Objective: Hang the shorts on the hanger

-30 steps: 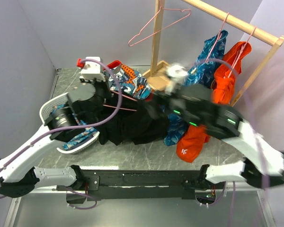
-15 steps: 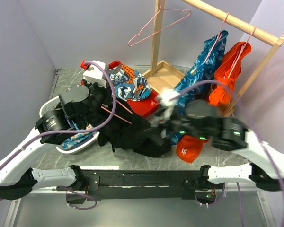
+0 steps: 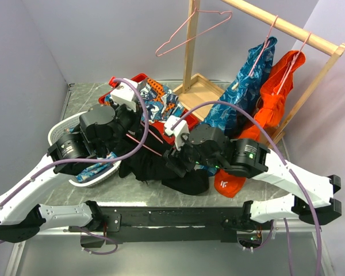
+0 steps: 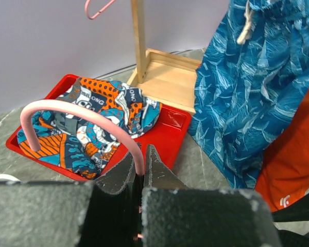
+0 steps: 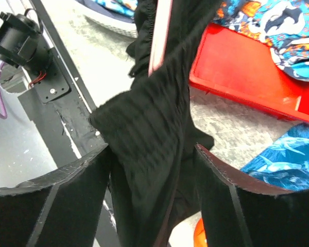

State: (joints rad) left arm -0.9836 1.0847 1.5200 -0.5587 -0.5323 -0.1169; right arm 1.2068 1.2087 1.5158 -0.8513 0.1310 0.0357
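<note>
Two shifts since half a second ago: the right arm has swung in from the right toward the middle of the grey marbled tabletop (image 3: 139, 192), and the left arm has edged slightly rightward.

Item 1: black soft-fabric shorts (image 3: 161, 168). Bunched in a dark heap at the front middle of the tabletop, between the two arms. Part of the heap is lifted and hangs in folds, with a pink wire running along the upper fold in the right wrist view.

Item 2: thin pink wire hanger (image 4: 56, 103). Its curved hook rises above the left hand, and its wires pass across the shorts.

Item 3: left hand (image 4: 139, 159). Fingers nearly closed, pinching the base of the hanger's hook.

Item 4: right hand (image 5: 152, 149). Fingers set apart and closing around a thick bunch of the shorts, which fills the gap between them.

Item 5: red plastic tray (image 4: 171, 123). Sits behind the shorts and carries a blue-orange patterned garment (image 4: 92, 121).
</note>
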